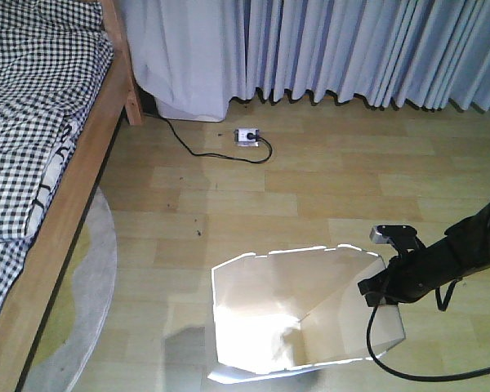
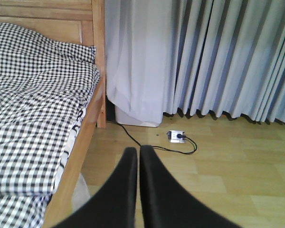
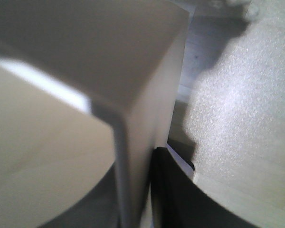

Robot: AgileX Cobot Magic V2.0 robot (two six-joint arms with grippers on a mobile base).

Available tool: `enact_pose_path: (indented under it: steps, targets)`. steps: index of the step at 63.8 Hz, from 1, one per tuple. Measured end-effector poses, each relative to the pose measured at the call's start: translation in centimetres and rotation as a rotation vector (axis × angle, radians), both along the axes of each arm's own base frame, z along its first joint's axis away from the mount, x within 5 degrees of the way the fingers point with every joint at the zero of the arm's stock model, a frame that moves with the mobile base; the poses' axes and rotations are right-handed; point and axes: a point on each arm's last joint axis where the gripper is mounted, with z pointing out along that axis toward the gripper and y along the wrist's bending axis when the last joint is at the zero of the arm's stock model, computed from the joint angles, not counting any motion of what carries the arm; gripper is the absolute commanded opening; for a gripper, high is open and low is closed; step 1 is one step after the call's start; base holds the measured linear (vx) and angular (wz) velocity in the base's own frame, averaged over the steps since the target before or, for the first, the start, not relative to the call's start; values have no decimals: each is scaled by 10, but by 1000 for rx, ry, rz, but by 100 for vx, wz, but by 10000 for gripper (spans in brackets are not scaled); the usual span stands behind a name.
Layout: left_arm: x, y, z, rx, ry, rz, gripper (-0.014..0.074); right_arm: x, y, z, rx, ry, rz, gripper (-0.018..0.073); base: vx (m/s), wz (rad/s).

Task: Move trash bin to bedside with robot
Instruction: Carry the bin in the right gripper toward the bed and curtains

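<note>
The white trash bin (image 1: 294, 318) is held above the wood floor at the bottom centre, its open top facing up, roughly a metre right of the bed (image 1: 41, 122) with its checked bedding and wooden side rail (image 1: 73, 188). My right gripper (image 1: 374, 286) is shut on the bin's right rim. In the right wrist view the bin wall (image 3: 133, 95) runs between the jaws, with one black finger (image 3: 180, 194) pressed against its outside. In the left wrist view, my left gripper (image 2: 135, 151) is shut on nothing and held in the air, facing forward toward the curtains.
A white power strip (image 1: 247, 135) with a black cable (image 1: 188, 147) lies on the floor near the grey curtains (image 1: 351, 49). A round pale rug (image 1: 90, 310) sits partly under the bed's side. Black cables trail from my right arm (image 1: 465, 245).
</note>
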Motion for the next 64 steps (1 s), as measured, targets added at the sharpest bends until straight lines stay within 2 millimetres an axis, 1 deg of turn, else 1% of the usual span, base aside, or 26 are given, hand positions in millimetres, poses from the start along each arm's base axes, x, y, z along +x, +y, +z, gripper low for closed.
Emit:
enact_pose_path:
  steps: [64]
  targets:
    - [0,0,0,0,0,0,-6,0,0,0,2,0,0,-5,23,0]
